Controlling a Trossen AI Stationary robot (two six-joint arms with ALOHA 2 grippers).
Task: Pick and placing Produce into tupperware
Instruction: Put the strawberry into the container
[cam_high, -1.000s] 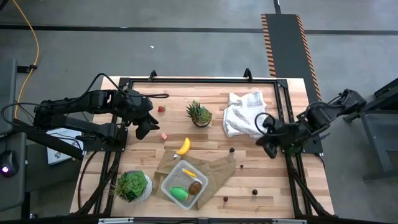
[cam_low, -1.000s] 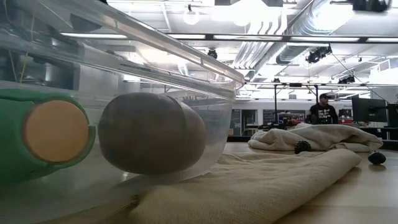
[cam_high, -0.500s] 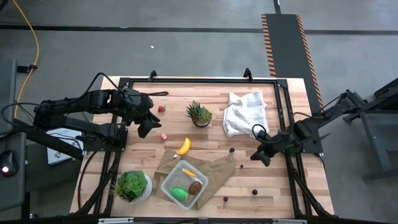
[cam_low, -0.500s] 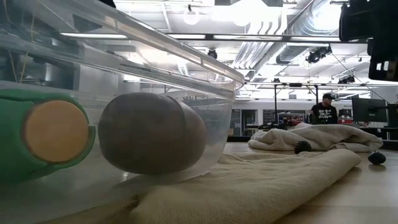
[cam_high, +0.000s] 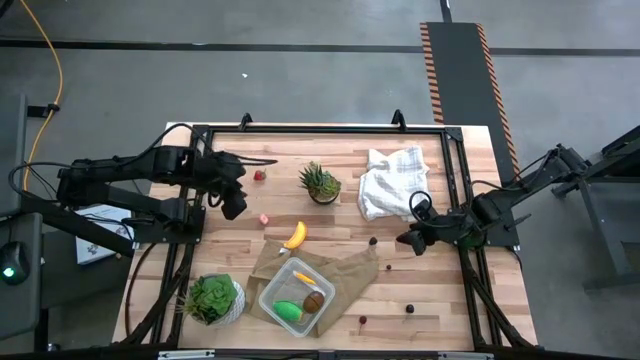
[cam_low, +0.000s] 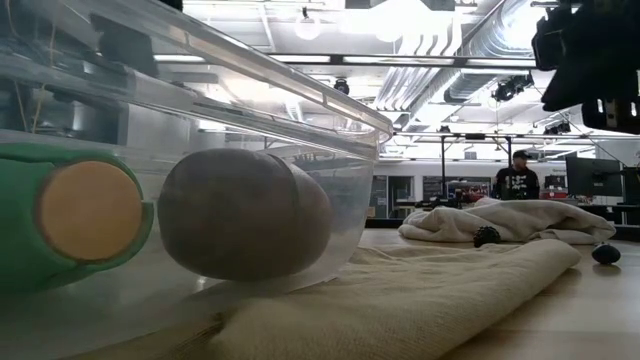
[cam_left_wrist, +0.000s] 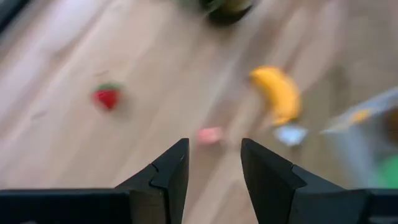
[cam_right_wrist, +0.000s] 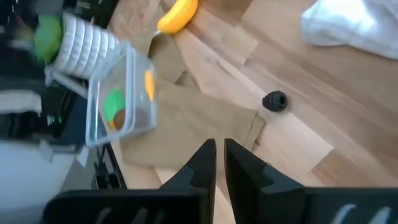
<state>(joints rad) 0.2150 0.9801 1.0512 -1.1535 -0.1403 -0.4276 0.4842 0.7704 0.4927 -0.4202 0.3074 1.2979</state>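
The tupperware (cam_high: 297, 297) is a clear box standing on a brown cloth. It holds a green piece (cam_low: 70, 215), a brown kiwi (cam_low: 245, 213) and a yellow-orange piece (cam_right_wrist: 149, 85). On the wood lie a banana (cam_high: 295, 235), a strawberry (cam_high: 260, 176), a pink piece (cam_high: 264, 219) and a dark piece (cam_high: 373, 240). My left gripper (cam_high: 232, 205) hangs open above the wood between strawberry and pink piece (cam_left_wrist: 210, 134). My right gripper (cam_high: 405, 243) is shut, empty, just right of the dark piece (cam_right_wrist: 275, 101).
A spiky potted plant (cam_high: 320, 182) and a white cloth (cam_high: 392, 180) sit at the back. A leafy plant in a white pot (cam_high: 213, 298) stands left of the box. Two more dark pieces (cam_high: 409, 308) (cam_high: 363, 321) lie near the front edge. A person (cam_low: 519, 178) stands far behind the table.
My right gripper has come down toward the table and gone a little toward the left edge, nearing the dark piece; its arm now shows at the low view's top right. My left gripper has tipped further downward while staying nearly in place.
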